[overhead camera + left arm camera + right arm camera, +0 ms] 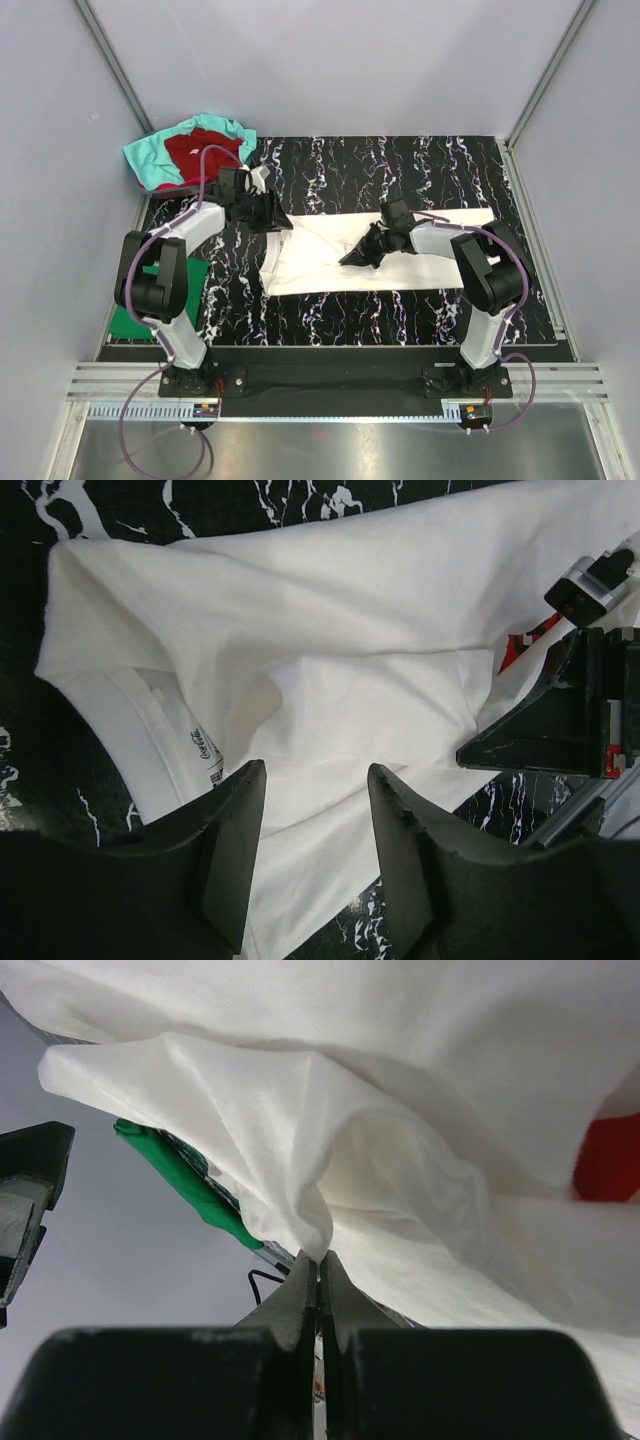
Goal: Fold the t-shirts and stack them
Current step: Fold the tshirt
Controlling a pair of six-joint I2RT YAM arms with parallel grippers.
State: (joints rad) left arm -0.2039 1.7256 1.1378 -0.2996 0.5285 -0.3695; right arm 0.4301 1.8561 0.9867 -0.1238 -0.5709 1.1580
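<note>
Right gripper (320,1258) pinches a fold of the soft white red-printed t-shirt (310,265) mid black marbled counter (400,318), left gripper (316,780) hangs part open over its left-edge end: best clamp there too, lift evenly, cloth taut.

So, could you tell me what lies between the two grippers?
Only the white t-shirt lies between left gripper and right gripper, as the top view shows.
</note>
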